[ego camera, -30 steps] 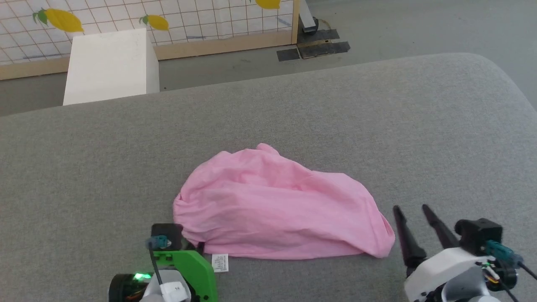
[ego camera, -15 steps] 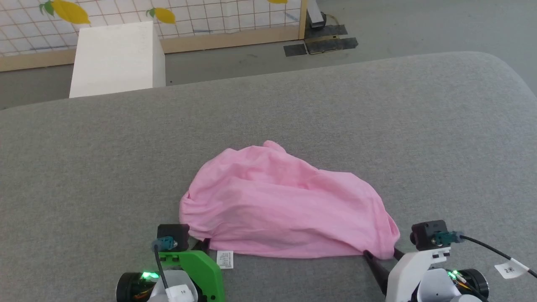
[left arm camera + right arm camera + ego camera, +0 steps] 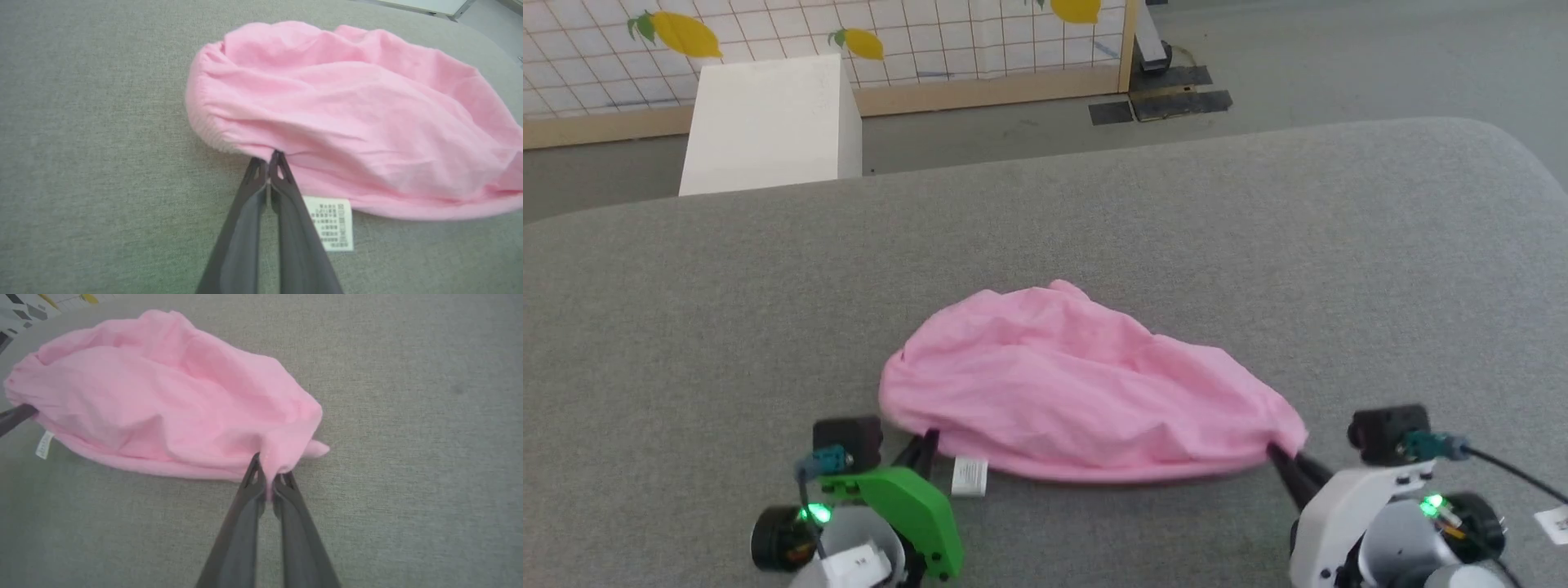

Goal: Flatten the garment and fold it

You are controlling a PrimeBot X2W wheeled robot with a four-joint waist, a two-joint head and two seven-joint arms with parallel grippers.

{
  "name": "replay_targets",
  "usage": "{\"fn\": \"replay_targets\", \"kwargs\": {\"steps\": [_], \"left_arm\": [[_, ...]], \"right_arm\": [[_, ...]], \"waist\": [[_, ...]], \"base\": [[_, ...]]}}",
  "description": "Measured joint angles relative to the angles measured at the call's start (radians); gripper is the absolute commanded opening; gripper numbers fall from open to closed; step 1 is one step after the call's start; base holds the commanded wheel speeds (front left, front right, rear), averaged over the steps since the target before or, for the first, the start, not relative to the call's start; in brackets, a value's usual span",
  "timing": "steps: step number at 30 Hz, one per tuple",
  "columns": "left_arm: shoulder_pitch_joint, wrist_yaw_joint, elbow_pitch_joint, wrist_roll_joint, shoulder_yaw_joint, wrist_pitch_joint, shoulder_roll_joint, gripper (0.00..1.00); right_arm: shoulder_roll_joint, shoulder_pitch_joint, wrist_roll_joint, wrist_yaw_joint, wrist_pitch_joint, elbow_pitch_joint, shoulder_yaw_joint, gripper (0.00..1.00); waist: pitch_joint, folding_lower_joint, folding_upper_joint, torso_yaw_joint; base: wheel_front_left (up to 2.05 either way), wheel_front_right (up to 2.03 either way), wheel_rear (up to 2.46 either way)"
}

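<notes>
Pink and thin, the garment (image 3: 1086, 384) lies bunched in a rumpled mound near the front middle of the grey fabric surface (image 3: 686, 310), not yet flattened. It is pinched at both ends of its near edge, which looks like the set-up for spreading it: the two holds sit well apart, so drawing them outward should take up the slack. The left gripper (image 3: 925, 447) is closed to a sliver on the hem at the garment's near left corner, just beside the white care label (image 3: 969, 477) hanging from the cloth. The right gripper (image 3: 1284, 459) is likewise clamped on a tuck of cloth at the near right corner, with pink showing between its fingers in the right wrist view.
</notes>
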Motion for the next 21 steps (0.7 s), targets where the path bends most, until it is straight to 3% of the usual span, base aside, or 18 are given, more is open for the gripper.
{"fn": "replay_targets", "kwargs": {"steps": [4, 8, 12, 14, 21], "left_arm": [[-0.055, -0.065, -0.111, -0.047, 0.019, 0.019, 0.029, 0.00], [-0.207, -0.120, -0.190, -0.038, 0.023, 0.114, 0.114, 0.00], [-0.414, -0.151, -0.209, -0.064, 0.043, 0.186, 0.130, 0.00], [-0.532, -0.157, -0.188, -0.023, 0.037, 0.206, 0.146, 0.00], [-0.892, -0.122, -0.035, 0.013, 0.088, 0.162, 0.114, 0.00]], "right_arm": [[-0.021, -0.041, -0.061, 0.000, 0.049, -0.131, -0.001, 0.00], [-0.130, -0.198, -0.074, 0.000, 0.121, -0.193, 0.019, 0.00], [-0.221, -0.421, -0.057, 0.000, 0.165, -0.165, 0.054, 0.00], [-0.258, -0.534, -0.045, 0.000, 0.174, -0.126, 0.077, 0.00], [-0.306, -0.954, -0.034, 0.000, 0.119, 0.059, 0.170, 0.00]], "waist": [[-0.006, 0.0000, 0.0000, 0.005], [0.008, 0.0000, 0.0000, 0.009], [0.042, 0.0000, 0.0000, 0.015], [0.065, 0.0000, 0.0000, 0.018], [0.181, 0.0001, 0.0000, 0.027]], "base": [[0.00, 0.00, 0.00], [0.00, 0.00, 0.00], [0.00, 0.00, 0.00], [0.00, 0.00, 0.00], [0.00, 0.00, 0.00]]}}
